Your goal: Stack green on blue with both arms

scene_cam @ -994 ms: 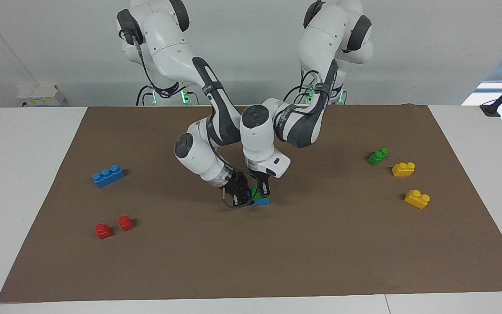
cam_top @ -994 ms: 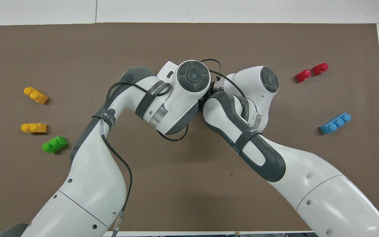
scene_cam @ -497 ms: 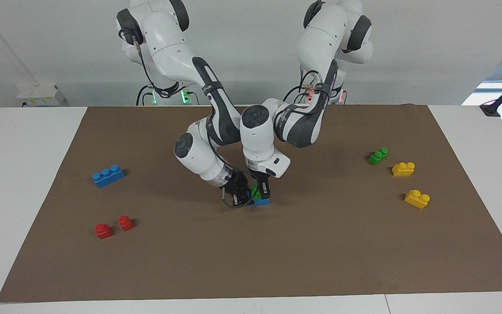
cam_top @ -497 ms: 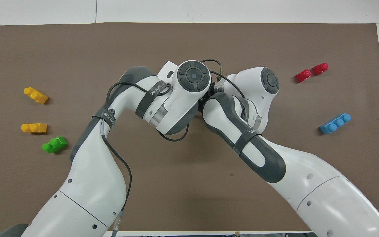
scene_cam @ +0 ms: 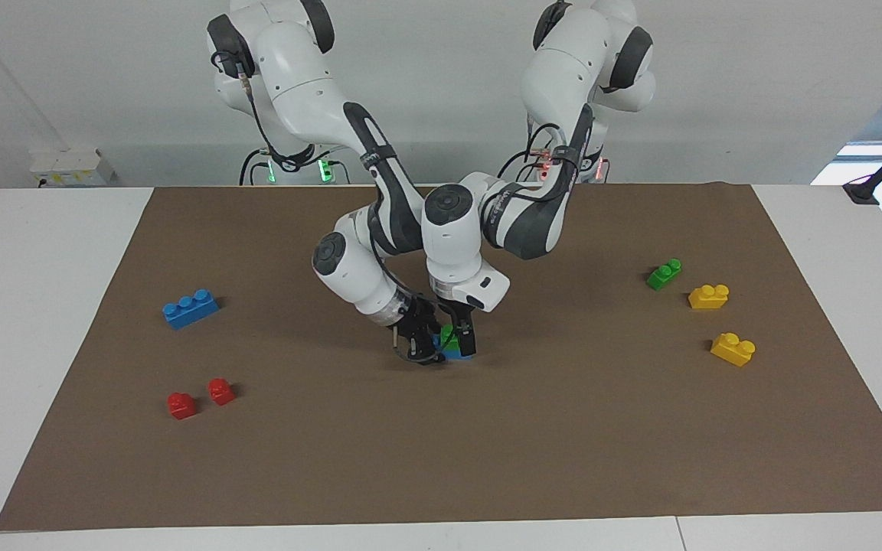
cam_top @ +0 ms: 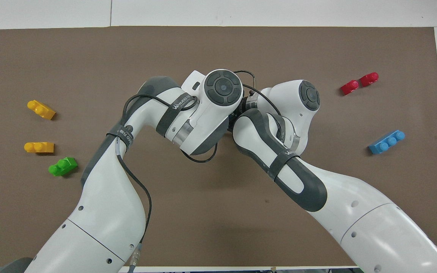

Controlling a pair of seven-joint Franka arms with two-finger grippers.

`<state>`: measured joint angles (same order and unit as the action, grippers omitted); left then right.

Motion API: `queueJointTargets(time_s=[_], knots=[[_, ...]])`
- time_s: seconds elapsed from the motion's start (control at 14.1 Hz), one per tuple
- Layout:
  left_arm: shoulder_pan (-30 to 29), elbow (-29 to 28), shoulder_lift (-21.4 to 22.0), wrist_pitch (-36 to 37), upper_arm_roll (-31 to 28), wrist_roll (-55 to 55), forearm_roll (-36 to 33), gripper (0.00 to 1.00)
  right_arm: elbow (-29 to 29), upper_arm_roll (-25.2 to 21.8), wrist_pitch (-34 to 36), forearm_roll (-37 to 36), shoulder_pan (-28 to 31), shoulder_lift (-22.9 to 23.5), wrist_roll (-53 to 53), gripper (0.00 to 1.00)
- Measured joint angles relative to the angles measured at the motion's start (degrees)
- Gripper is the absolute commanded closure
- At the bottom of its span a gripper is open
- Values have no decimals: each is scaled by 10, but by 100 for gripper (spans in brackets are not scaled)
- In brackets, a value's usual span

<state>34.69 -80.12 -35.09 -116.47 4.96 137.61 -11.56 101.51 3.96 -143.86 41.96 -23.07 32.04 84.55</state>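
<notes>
In the middle of the brown mat (scene_cam: 563, 428) a green brick (scene_cam: 451, 340) sits on a blue brick (scene_cam: 459, 355), the blue one resting on the mat. My left gripper (scene_cam: 461, 332) hangs straight down above the green brick. My right gripper (scene_cam: 419, 344) comes in slantwise and is close against the stack on the side toward the right arm's end. The overhead view hides the stack and both grippers under the two wrists.
A second green brick (scene_cam: 664, 273) and two yellow bricks (scene_cam: 708, 296) (scene_cam: 733, 349) lie toward the left arm's end. A second blue brick (scene_cam: 191, 308) and two red bricks (scene_cam: 181, 405) (scene_cam: 220, 391) lie toward the right arm's end.
My right arm's wrist and gripper have shifted slightly in toward the stack. The left arm and the stacked bricks have stayed where they were.
</notes>
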Motion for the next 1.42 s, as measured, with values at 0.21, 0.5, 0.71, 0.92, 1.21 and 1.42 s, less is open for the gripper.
queueJointTargets(time_s=[0.21,0.5,0.71,0.92,1.21,1.42], knots=[[-5,1,-29,-55,-20,0,0,0,1,-1,0,0,0,0,0,0],[-6,2,-31,-56,-20,0,0,0,1,-1,0,0,2,0,0,0],[-6,2,-31,-56,-20,-2,0,0,-1,-3,2,0,3,0,0,0],[-6,0,-30,-56,-20,-9,0,0,-1,-3,2,0,3,0,0,0],[-6,-26,0,-42,-19,-47,23,0,-1,-3,3,0,3,0,0,0],[-6,-52,41,-25,-19,-71,31,0,-1,-3,4,0,2,0,0,0]])
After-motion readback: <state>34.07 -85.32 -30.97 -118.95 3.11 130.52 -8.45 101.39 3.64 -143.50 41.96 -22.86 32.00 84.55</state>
